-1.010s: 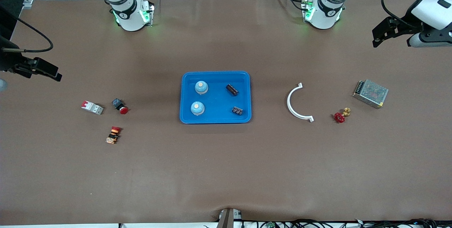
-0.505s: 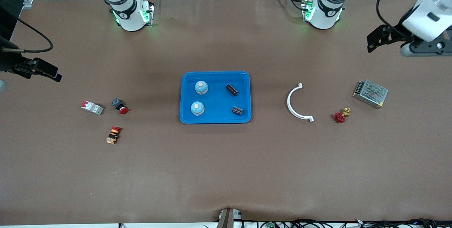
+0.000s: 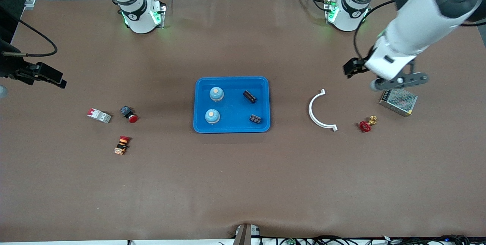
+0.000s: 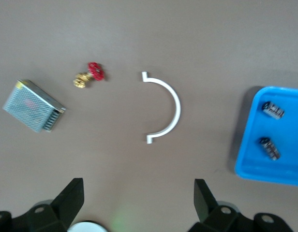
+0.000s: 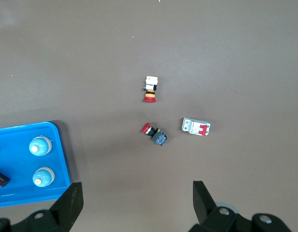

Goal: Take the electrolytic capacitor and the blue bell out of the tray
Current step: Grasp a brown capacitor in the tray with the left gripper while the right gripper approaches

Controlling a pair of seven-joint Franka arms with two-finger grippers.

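Left gripper [image 4: 137, 203] and right gripper [image 5: 134, 205] hang wide open, empty; no writing legible.

The lower third of the front frame was bare table [image 3: 243, 192], open to any pass. At mid-frame the blue tray [image 3: 231, 129] blocked the way, with brown lanes on both sides. Toward the left arm's end, the white arc [image 3: 315, 117], red valve [image 3: 365, 126] and mesh box [image 3: 398, 100] crowded the table, and the left gripper [image 3: 351, 67] hung over it, fingers spread. Toward the right arm's end lay the breaker [image 3: 99, 115], the blue-bodied button [image 3: 129, 114] and the striped button [image 3: 122, 145]. The right gripper [image 3: 51, 78], fingers apart, hung at the frame's edge.
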